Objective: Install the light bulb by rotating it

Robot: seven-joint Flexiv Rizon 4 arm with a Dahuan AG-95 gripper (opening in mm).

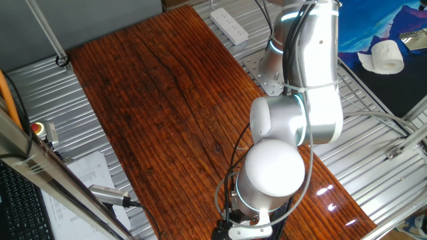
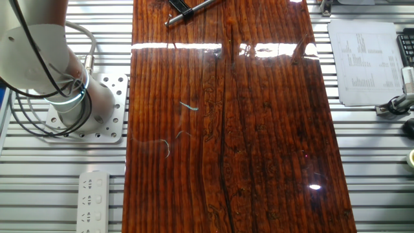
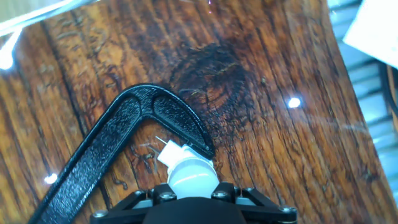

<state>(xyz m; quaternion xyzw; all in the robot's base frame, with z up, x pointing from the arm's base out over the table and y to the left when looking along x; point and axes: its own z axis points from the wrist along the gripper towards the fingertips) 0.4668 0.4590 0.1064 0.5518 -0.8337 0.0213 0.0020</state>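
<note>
Hand view looks straight down past the pincer (image 3: 193,202), whose black body fills the bottom edge of the frame; its fingertips are hidden under that body, so whether they pinch the light bulb (image 3: 191,173) or merely sit over it cannot be told. The bulb's white rounded end shows just above the black body, low and centre in the frame, with a small white piece (image 3: 168,152) touching its upper left side. Just beside it, the short limb of a black clamp (image 3: 118,134) ends against the bulb's upper edge; the clamp is a bent, textured bar whose long limb runs down to the lower left corner. All of this lies on the dark, glossy wooden surface (image 3: 273,81), which carries bright reflections.

One fixed view shows the arm (image 1: 313,73) rising from its mounting plate at the far edge, folding over, and reaching down toward the near end of the surface (image 1: 153,100), its round white joint cap (image 1: 273,167) facing the camera and hiding the pincer below. A white power strip (image 1: 229,24) lies near the base.

From the other fixed view only the arm's base (image 2: 61,97) appears, left of the surface.
</note>
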